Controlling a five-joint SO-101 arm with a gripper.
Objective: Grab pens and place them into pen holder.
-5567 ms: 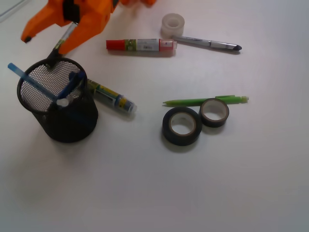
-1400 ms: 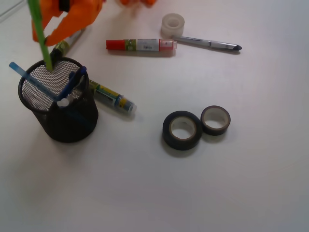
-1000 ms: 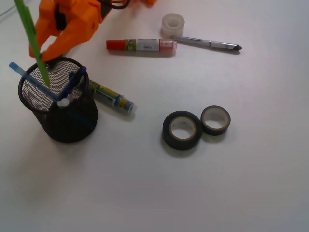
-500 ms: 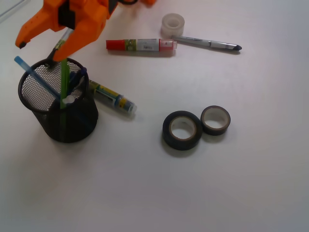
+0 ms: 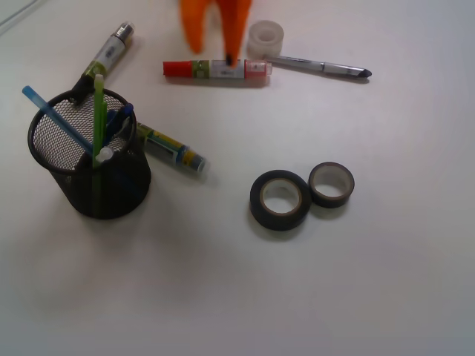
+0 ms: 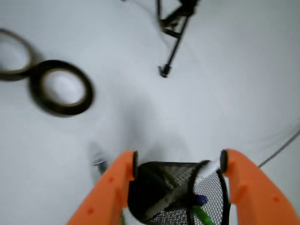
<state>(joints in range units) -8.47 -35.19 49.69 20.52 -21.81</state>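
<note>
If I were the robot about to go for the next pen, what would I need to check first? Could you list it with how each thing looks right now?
1. Gripper empty and open: ok, its orange jaws stand apart with nothing between them in the wrist view.
2. Green pen inside the pen holder: ok, it stands in the cup.
3. Pen holder upright: ok.
4. A pen left to fetch: ok, the silver pen lies flat on the table.
5. Room to grasp it: ok, its middle and right end lie clear, though its left end touches the clear tape roll and the red-capped marker lies close by.
6. White pen in the cup: cannot tell.
</note>
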